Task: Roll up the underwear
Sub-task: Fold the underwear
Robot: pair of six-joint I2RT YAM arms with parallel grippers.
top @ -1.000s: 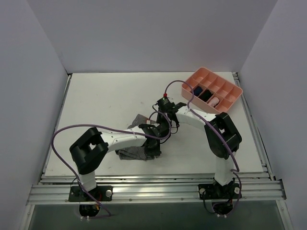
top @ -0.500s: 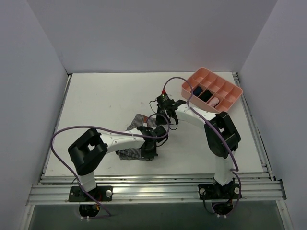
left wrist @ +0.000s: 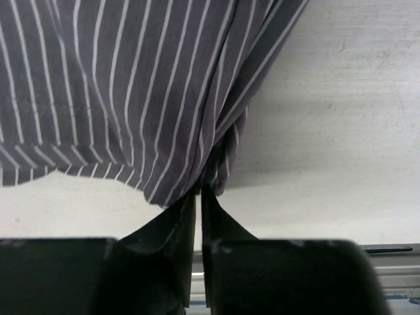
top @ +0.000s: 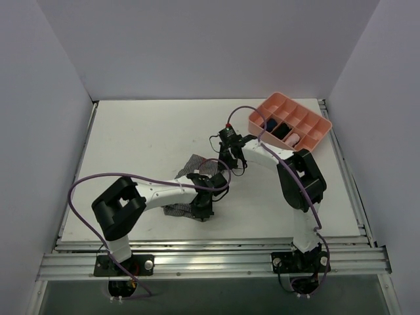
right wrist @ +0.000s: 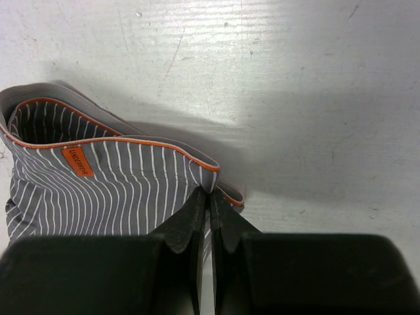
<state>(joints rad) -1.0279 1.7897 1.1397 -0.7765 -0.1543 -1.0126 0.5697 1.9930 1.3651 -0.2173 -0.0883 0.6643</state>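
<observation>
Left hand [left wrist: 199,197] clamped the underwear [left wrist: 131,85] hem, right hand [right wrist: 210,200] its waistband. Apparently this was the flattening step; rolling would next need smooth cloth.

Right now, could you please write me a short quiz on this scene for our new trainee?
1. True or false: the left hand is shut on the striped hem of the underwear.
2. How does the right hand stand? A) shut on the orange-edged waistband; B) open above it; C) out of view.
3. Fill in: in the top view the pink tray sits at the far ____ corner of the table.
Key: 1 true; 2 A; 3 right.
</observation>
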